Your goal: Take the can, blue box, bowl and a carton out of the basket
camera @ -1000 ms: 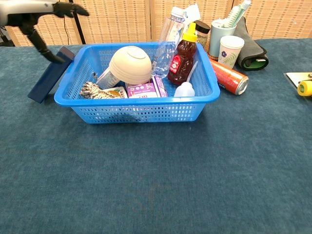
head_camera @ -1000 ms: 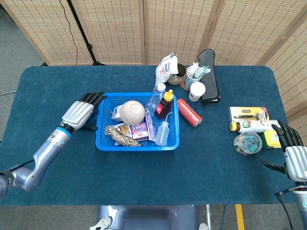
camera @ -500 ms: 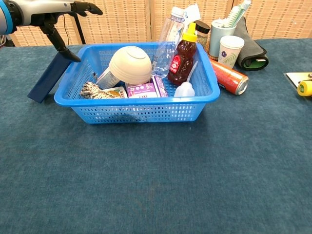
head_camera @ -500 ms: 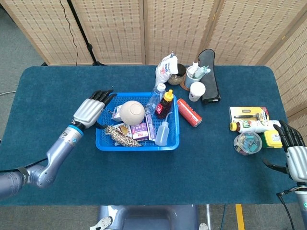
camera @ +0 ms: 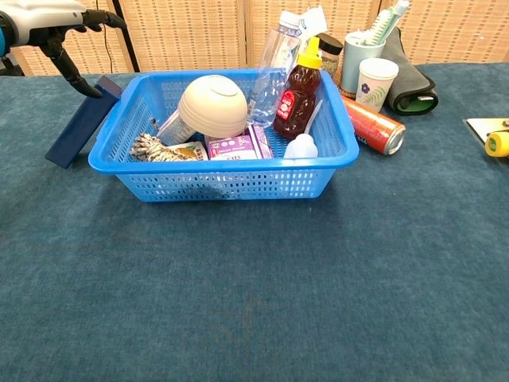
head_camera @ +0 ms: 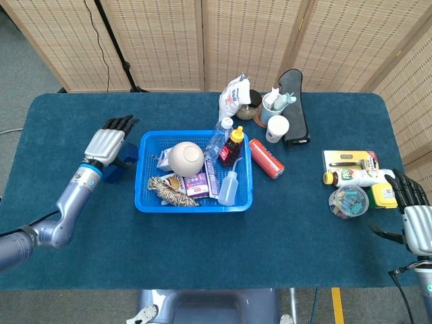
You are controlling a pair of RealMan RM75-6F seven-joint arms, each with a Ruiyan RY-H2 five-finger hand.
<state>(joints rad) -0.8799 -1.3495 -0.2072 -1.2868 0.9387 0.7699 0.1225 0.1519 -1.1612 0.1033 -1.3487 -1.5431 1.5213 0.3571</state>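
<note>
A blue basket (head_camera: 194, 208) (camera: 231, 181) stands mid-table. An upturned cream bowl (head_camera: 185, 158) (camera: 213, 105) and a purple carton (head_camera: 198, 183) (camera: 237, 147) lie inside it. A red can (head_camera: 266, 157) (camera: 374, 125) lies on the cloth just right of the basket. A dark blue box (head_camera: 123, 162) (camera: 79, 127) leans against the basket's left wall. My left hand (head_camera: 108, 142) (camera: 48, 20) hovers over that box with its fingers stretched out; its thumb points down close to the box's upper end. My right hand (head_camera: 413, 212) hovers open at the table's right edge, holding nothing.
The basket also holds a honey bottle (head_camera: 233, 144), a clear water bottle (head_camera: 217, 138), a squeeze bottle (head_camera: 228, 189) and a frayed rope (head_camera: 170, 191). Cups (head_camera: 277, 127), a black pouch (head_camera: 294, 101) and a white bag (head_camera: 234, 94) stand behind. A clip jar (head_camera: 348, 201) sits near my right hand.
My left hand swung right over the basket's left rim, then drew back left above the blue box. The box stays leaning against the basket. The right hand has barely moved.
</note>
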